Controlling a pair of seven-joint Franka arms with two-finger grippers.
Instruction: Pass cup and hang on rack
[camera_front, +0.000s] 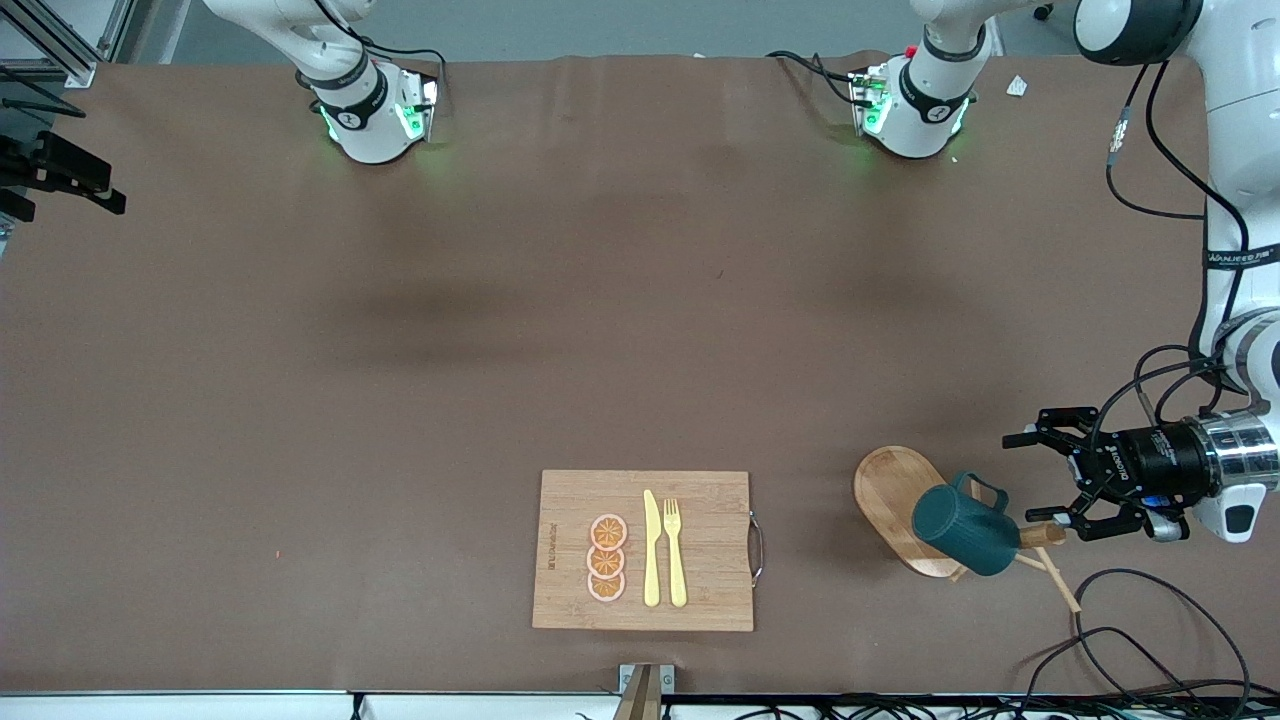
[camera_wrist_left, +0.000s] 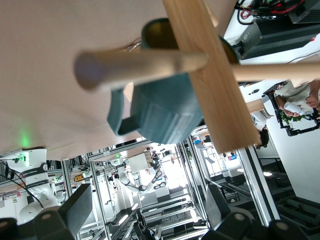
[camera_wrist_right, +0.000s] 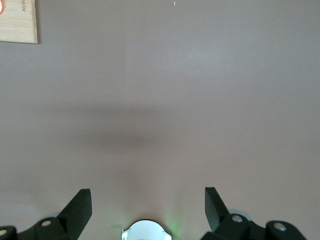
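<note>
Since the teal cup (camera_front: 965, 527) already hangs mouth-first over a peg of the wooden mug rack (camera_front: 897, 504), near the left arm's end of the brown table (camera_front: 400, 400), your left gripper (camera_front: 1052, 478) sits just beside it, fingers spread and empty. Your right gripper (camera_wrist_right: 148, 200) waits open over bare tabletop. Beside the rack lies a bamboo cutting board (camera_front: 645, 550). Metal shelving frames show past the cup in the left wrist view.
</note>
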